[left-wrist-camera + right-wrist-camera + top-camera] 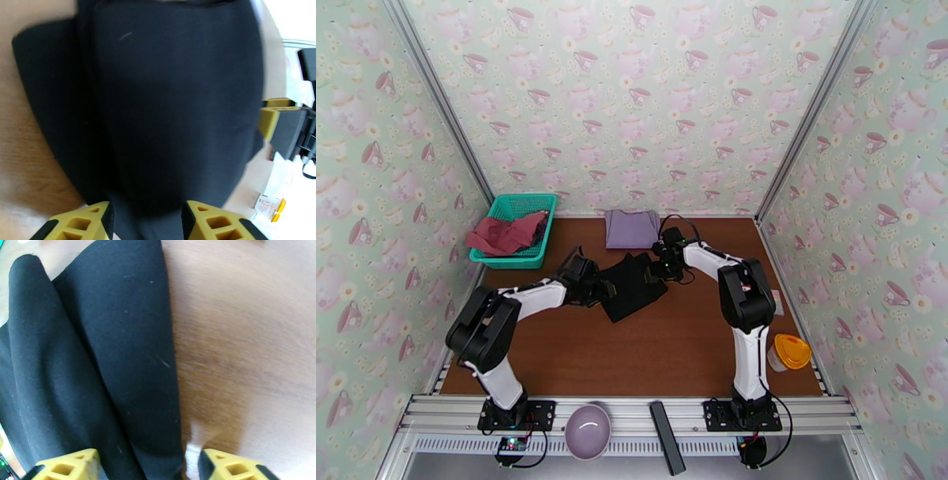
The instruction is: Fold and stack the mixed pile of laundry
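Fingers (85,221) of the left gripper (146,213) are standing moderately apart with the black garment (166,98) filling the gap between them. I am not able to tell whether they are pinching it or merely straddling it. The right gripper (148,463) is sitting with its fingers (231,467) parted, and bare table (245,358) is showing between them beside the cloth's edge, so I am reading that one as holding nothing.

As for progress, I am judging this as roughly the middle. The lavender-purple cloth (631,227) is lying folded flat at the far centre of the table, looking finished. The black garment is lying mid-table, just nearer than the lavender piece, partly doubled over, with soft rolled folds showing in both wrist views. The dusty-red top (505,234) is waiting crumpled in the teal basket (523,197) at the far left, draping over its rim. Nothing is stacked yet.

From above, the black piece is lying skewed to the table edges, one corner pointing toward the arm bases. Its longer run seems to be going across, from the left gripper toward the right, with the right end farther away.
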You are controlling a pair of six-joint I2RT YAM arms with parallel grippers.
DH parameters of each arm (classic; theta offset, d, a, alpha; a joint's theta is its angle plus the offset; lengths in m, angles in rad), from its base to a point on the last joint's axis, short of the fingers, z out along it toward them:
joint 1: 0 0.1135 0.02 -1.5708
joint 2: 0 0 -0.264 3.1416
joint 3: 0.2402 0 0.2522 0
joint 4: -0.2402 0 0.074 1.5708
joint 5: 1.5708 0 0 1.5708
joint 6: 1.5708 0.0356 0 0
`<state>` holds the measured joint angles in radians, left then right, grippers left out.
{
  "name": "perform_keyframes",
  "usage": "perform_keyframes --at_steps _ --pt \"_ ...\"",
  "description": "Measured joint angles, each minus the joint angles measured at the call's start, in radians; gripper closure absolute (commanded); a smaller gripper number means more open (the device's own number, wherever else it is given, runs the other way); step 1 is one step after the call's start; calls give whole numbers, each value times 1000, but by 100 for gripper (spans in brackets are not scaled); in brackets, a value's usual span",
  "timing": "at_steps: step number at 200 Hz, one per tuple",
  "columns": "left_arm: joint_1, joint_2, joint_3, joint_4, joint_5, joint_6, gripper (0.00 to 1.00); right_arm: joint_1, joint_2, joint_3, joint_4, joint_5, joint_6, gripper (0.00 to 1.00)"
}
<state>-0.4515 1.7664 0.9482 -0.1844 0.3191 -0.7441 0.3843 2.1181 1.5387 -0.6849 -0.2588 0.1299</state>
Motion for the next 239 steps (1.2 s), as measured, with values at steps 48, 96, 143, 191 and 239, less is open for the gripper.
perform_keyframes --at_steps 48,96,143,191,239 --pt "0 -66 0 -88 -45 21 35 21 -6 -37 50 -18 31 77" --pt "10 -80 -7 -108 -34 35 26 45 -38 -91 87 -66 80 100" --pt "14 -6 -24 35 38 -13 25 68 -77 -158 127 -76 127 100" --pt "13 -8 -1 -18 9 12 25 74 -93 -187 149 -76 150 100" --pt "13 -25 72 -274 -145 98 26 76 -95 -192 153 -85 155 100"
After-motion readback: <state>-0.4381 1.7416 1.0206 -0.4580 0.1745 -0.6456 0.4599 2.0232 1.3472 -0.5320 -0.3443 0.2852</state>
